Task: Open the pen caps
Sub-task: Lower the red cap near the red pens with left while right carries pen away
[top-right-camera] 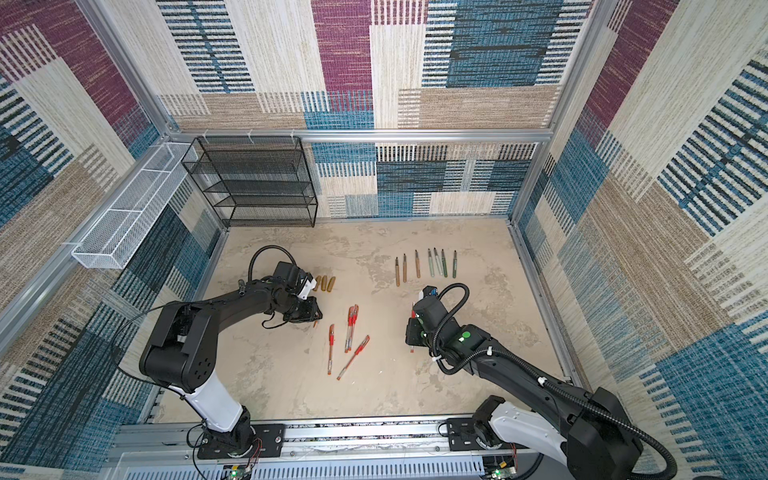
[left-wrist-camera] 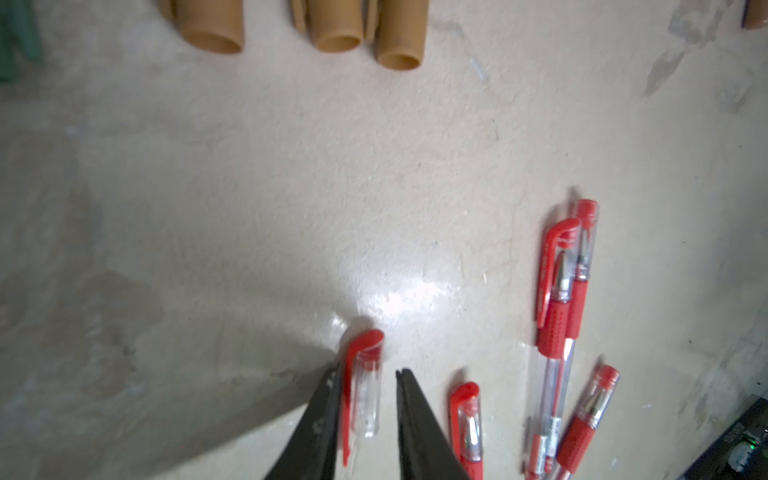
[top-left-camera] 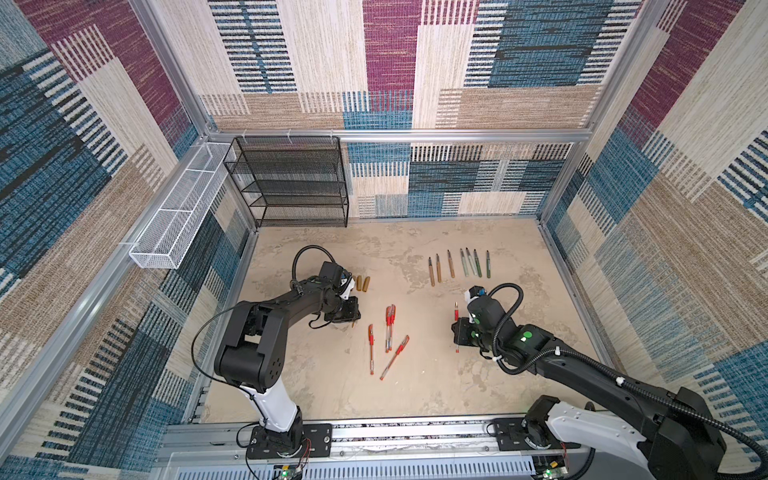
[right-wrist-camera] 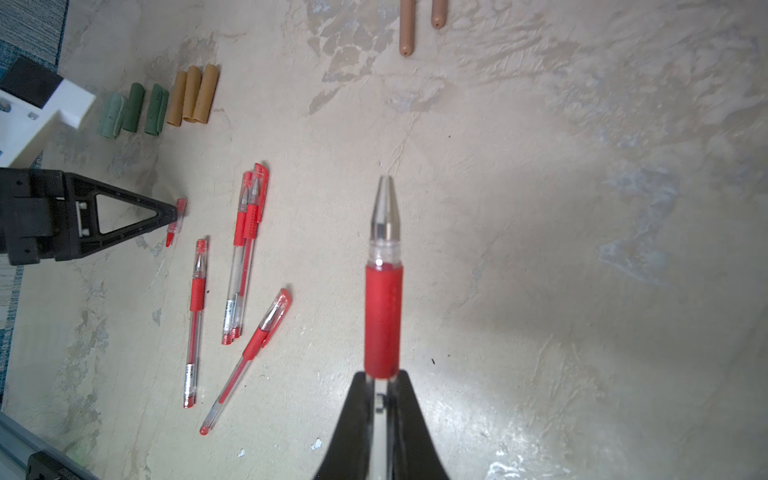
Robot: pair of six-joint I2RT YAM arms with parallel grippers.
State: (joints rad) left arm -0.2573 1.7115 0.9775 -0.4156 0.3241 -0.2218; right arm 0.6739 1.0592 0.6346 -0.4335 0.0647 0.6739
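You have two containers at the back: a black mesh shelf (top-left-camera: 291,183) against the far wall and a white mesh basket (top-left-camera: 174,216) on the left wall. Every pen and cap in view is outside both, either on the table (top-left-camera: 457,395) or in a gripper. Your left gripper (left-wrist-camera: 366,369) is low over the table with its jaws a little apart. The loose red cap (left-wrist-camera: 363,386) lies on the surface between them, close against one finger and clear of the other. Your right gripper (right-wrist-camera: 382,376) is clamped on one uncapped red pen (right-wrist-camera: 383,316), whose bare metal tip points away from the jaws. Near the left wrist lie three gold-brown caps (right-wrist-camera: 193,95) side by side, then three green caps (right-wrist-camera: 133,108), one pale mint and two dark. At mid-table are the capped red pens (right-wrist-camera: 195,324): one alone, one slanted, and a tight bundle of at least two. Seven bare barrels (top-left-camera: 451,266) line the right rear, three brown and four greenish.
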